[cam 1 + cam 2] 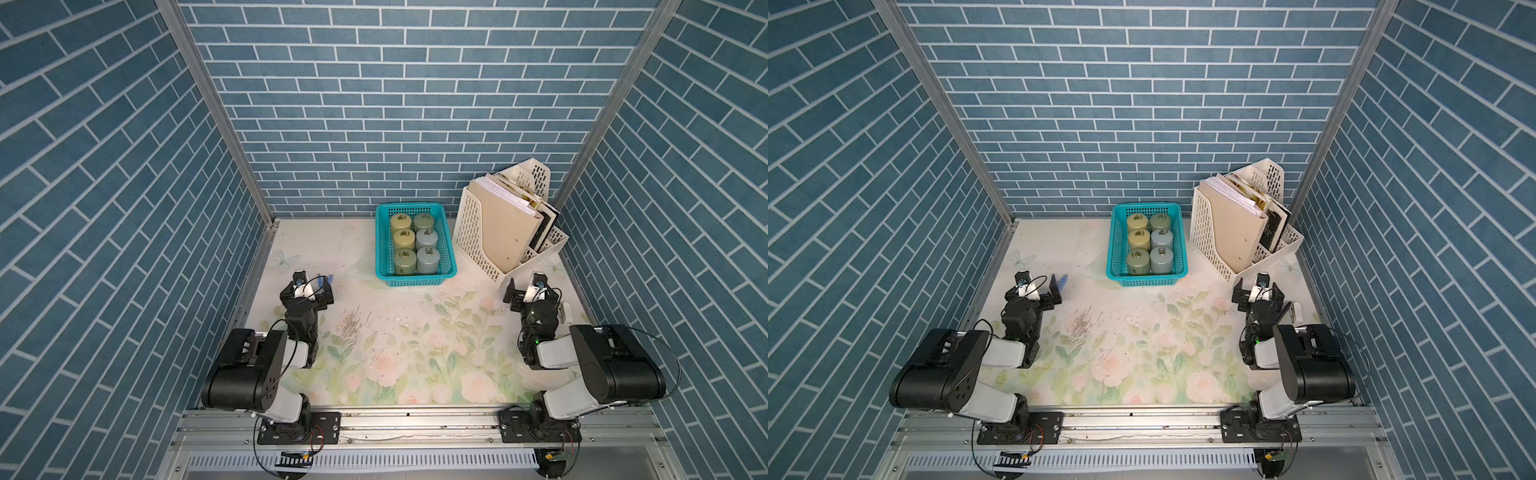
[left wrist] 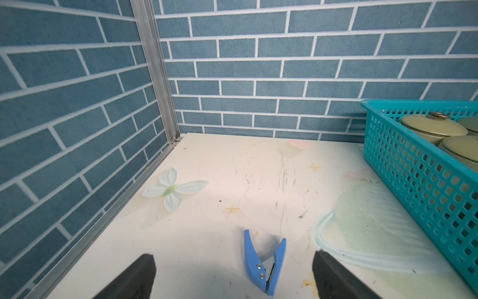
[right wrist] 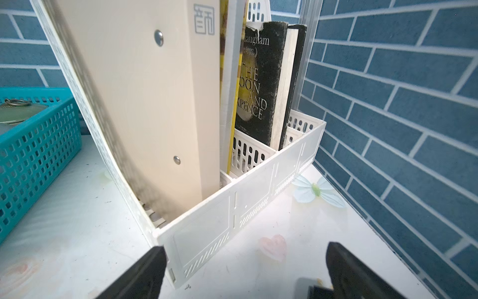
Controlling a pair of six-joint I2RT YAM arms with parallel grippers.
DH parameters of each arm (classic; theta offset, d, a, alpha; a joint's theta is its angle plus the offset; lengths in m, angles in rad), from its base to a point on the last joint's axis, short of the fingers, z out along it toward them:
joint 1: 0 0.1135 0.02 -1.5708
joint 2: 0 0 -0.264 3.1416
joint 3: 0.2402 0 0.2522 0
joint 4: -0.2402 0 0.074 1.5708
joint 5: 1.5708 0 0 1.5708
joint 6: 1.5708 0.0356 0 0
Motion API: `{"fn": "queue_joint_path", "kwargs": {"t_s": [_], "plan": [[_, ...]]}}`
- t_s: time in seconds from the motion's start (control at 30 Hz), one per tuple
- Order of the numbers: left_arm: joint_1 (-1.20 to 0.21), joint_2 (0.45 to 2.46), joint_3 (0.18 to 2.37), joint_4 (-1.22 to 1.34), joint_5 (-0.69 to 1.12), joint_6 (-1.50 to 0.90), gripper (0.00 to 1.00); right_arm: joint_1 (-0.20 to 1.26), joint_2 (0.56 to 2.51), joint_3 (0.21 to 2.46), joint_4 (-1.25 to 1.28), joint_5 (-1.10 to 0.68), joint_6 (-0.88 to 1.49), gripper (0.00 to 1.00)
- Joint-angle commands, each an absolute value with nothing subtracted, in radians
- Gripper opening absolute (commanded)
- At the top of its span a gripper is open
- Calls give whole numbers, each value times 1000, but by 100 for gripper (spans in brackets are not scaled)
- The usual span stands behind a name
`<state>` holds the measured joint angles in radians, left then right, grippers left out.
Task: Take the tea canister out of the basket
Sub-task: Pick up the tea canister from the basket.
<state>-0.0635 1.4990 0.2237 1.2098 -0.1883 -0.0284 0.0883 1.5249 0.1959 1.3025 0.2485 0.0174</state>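
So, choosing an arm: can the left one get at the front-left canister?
Probably yes: left gripper open, basket open-topped, canister by its near wall; only a low blue tool lies nearby.

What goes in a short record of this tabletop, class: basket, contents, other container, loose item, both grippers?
basket: teal, at the back of the table
contents: six upright tea canisters, two rows of three
other container: white file holder beside the basket, holding folder and books
loose item: blue hand tool on the table by the left gripper
left gripper: open, empty
right gripper: open, empty, facing the file holder
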Motion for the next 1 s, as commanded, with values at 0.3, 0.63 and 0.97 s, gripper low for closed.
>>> {"fn": "queue_joint_path", "kwargs": {"t_s": [0.3,0.63,0.97], "plan": [[-57,1502,227,1228,-180,-20,100,85,1529,198,1324,245,-3,100],[-61,1403,305,1022,-168,-15,100,113,1368,374,927,241,-50,97],[-287,1266,728,424,-152,68,100,413,1458,1111,-31,276,-46,97]]}}
